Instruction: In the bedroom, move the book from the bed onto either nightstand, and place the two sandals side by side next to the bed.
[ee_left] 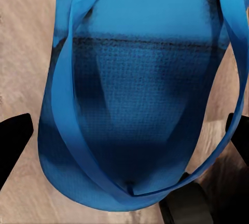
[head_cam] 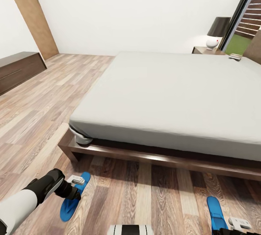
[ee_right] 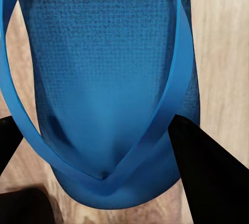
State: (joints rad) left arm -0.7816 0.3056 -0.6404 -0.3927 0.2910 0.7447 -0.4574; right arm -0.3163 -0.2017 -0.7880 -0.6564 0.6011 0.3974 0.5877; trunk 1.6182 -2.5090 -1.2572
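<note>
- The left tool (head_cam: 74, 186) sits over a blue sandal (head_cam: 72, 198) on the wood-plank floor (head_cam: 145, 198) by the bed's (head_cam: 163, 93) foot corner; its wrist view shows dark fingers (ee_left: 13, 141) spread on either side of the sandal, though contact is unclear.
- The right tool (head_cam: 237, 224) is at the second blue sandal (head_cam: 216, 211), well apart from the first; fingers (ee_right: 207, 172) flank the strap, grip uncertain.
- The book (head_cam: 235, 56) lies at the mattress's far corner, near the nightstand (head_cam: 203, 50) and lamp (head_cam: 216, 32).

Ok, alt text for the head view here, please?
A large grey-mattressed bed on a dark wood frame sits on plank flooring. In front of it, two bright blue flat sandals lie far apart, one under the left gripper, one by the right gripper.
</note>
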